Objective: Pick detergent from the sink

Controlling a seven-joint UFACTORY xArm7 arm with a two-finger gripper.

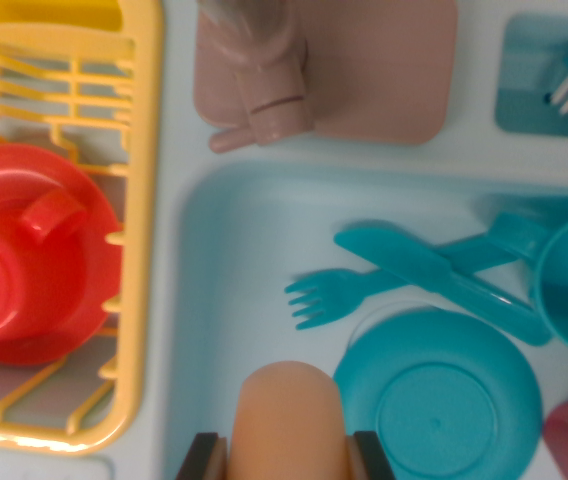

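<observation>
The detergent, a smooth peach-orange plastic bottle with a rounded top [290, 418], sits between the two dark fingers of the hand [289, 458], which press against its sides. Its rounded end points away from the hand, over the pale blue plastic sink basin [226, 300].

The gripper [289, 455] sits at the 6 o'clock edge of the wrist view, only its two dark fingertips [204, 458] showing, closed against either side of the orange detergent bottle [289, 420] pointing toward 12 o'clock.
</observation>
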